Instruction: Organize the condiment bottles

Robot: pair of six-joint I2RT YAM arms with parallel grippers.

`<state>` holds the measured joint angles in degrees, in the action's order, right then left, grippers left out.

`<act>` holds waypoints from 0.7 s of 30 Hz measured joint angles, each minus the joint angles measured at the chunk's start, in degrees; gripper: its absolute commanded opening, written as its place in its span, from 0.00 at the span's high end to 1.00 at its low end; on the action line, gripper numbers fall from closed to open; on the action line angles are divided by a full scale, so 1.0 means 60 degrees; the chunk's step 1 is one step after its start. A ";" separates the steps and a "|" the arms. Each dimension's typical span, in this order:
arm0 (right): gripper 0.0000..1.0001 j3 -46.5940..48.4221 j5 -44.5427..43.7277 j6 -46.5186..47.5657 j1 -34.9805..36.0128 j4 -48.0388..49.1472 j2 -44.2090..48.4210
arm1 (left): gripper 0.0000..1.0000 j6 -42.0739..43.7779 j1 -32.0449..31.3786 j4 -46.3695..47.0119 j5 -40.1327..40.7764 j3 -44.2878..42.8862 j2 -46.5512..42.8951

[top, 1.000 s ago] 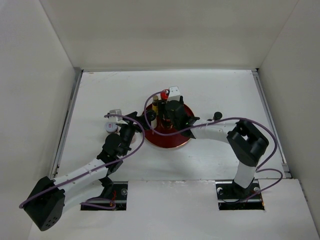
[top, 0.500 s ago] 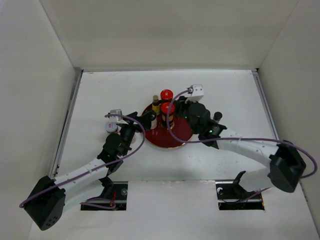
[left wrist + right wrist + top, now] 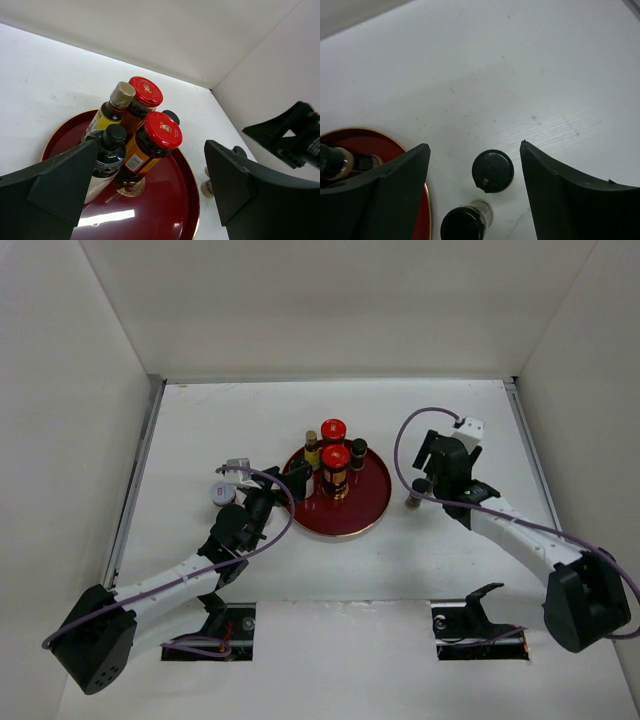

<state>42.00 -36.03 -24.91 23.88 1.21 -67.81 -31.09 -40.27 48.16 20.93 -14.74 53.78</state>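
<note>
**Both pincers wide open, bottles split between tray and table**

Mid-frame, five stand bunched on the round red tray (image 3: 355, 515): two red-capped bottles (image 3: 335, 455), a yellowish bottle (image 3: 311, 440) and a black-capped pair (image 3: 358, 448). The left gripper (image 3: 151, 144) gapes at the tray's left edge, clutching nothing. Right of the tray, the right gripper (image 3: 475, 146) is spread wide over two slim black-capped bottles (image 3: 492, 170) on the table (image 3: 390, 565). A white-lidded jar (image 3: 222, 492) sits left.
</note>
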 measured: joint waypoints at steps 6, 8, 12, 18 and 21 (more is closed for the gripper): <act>0.22 0.0080 0.0229 -0.0113 -0.0113 -0.0579 -0.1035 | 0.12 -0.0076 0.0011 0.0000 -0.0036 0.0000 0.0004; 0.25 0.0138 0.0346 -0.0178 -0.0200 -0.0656 -0.1246 | 0.12 -0.0084 0.0011 0.0000 -0.0040 0.0000 0.0004; 0.32 0.0262 0.0525 -0.0361 -0.0393 -0.0710 -0.1537 | 0.12 -0.0131 0.0018 0.0000 -0.0044 0.0000 0.0022; 0.47 0.0299 0.0663 -0.0579 -0.0492 -0.0732 -0.1749 | 0.11 -0.0153 0.0022 0.0015 -0.0073 0.0000 0.0062; 0.56 0.0306 0.0688 -0.0678 -0.0492 -0.0725 -0.1803 | 0.11 -0.0160 0.0022 0.0000 -0.0098 0.0000 0.0160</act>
<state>43.83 -31.90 -28.97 20.93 -3.14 -78.63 -32.05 -40.14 48.16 20.34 -14.74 54.74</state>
